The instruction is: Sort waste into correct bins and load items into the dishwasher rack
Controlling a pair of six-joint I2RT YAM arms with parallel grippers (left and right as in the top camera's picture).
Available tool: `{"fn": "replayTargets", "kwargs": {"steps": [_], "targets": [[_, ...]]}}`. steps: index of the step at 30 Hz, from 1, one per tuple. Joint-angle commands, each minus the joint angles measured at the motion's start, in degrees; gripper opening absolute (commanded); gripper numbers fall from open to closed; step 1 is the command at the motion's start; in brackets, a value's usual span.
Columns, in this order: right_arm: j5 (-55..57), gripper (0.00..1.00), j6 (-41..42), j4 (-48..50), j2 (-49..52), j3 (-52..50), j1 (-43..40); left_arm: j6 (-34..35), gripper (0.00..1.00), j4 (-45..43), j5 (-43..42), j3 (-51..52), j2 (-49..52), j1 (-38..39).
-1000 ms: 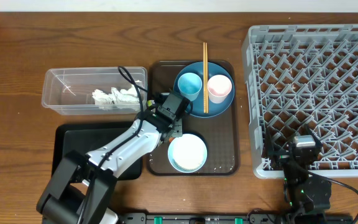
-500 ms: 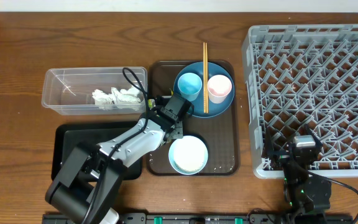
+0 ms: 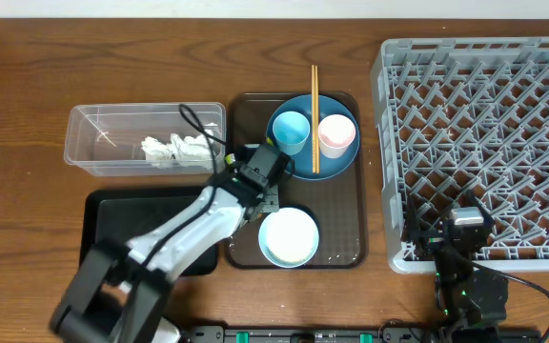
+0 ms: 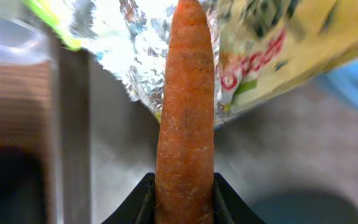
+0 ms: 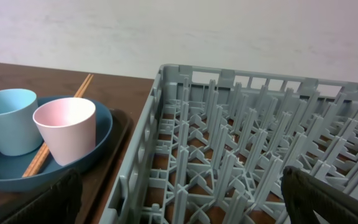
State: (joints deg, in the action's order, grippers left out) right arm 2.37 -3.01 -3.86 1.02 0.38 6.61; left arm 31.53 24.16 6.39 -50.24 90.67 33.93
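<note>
left hand (image 4: 184, 194) has closed — pinching carrot piece (image 4: 186, 112) | piece juts ahead from fingers (image 4: 140, 204) | foil wrapper (image 4: 160, 56) just beyond

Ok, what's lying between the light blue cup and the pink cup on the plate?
The wooden chopsticks lie on the blue plate between the light blue cup and pink cup, seen overhead.

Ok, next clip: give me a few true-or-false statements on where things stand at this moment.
1. The left gripper is shut on the carrot piece. True.
2. The pink cup is lying on its side. False: it stands upright on the blue plate.
3. Crumpled napkins lie in the clear tub. True.
4. The right gripper grips the chopsticks. False: the right gripper is open and empty; the chopsticks lie across the blue plate.
</note>
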Motion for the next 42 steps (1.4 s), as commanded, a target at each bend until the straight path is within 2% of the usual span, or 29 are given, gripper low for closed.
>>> {"fn": "replayTargets", "kwargs": {"steps": [1, 10, 17, 24, 31, 38, 39, 41, 42], "targets": [[0.42, 0.99, -0.28, -0.22, -0.09, -0.07, -0.33, 0.04, 0.24, 1.53, 0.50, 0.13, -4.96, 0.11], [0.42, 0.99, -0.28, -0.22, -0.09, -0.07, -0.33, -3.41, 0.24, 4.37, 0.55, -0.48, -15.58, -2.89], [0.42, 0.99, -0.28, -0.22, -0.09, -0.07, -0.33, -5.40, 0.24, 8.76, 0.50, -4.92, -18.27, -15.58], [0.42, 0.99, -0.28, -0.22, -0.09, -0.07, -0.33, -5.38, 0.24, 3.52, 0.26, -5.14, -16.57, -30.03], [0.42, 0.99, -0.28, -0.22, -0.09, -0.07, -0.33, -5.35, 0.24, -4.00, 0.28, -5.14, -11.15, -36.11], [0.39, 0.99, -0.28, -0.22, -0.09, -0.07, -0.33, -5.35, 0.24, -7.67, 0.31, -5.14, -3.76, -39.19], [0.42, 0.99, -0.28, -0.22, -0.09, -0.07, -0.33, -5.38, 0.26, -8.09, 0.31, -5.14, -3.39, -39.54], [0.42, 0.99, -0.28, -0.22, -0.09, -0.07, -0.33, -5.38, 0.42, -8.74, 0.28, -5.18, -3.54, -40.09], [0.39, 0.99, -0.28, -0.22, -0.09, -0.07, -0.33, -5.35, 0.46, -9.18, 0.28, -5.25, -4.02, -40.37]]}}
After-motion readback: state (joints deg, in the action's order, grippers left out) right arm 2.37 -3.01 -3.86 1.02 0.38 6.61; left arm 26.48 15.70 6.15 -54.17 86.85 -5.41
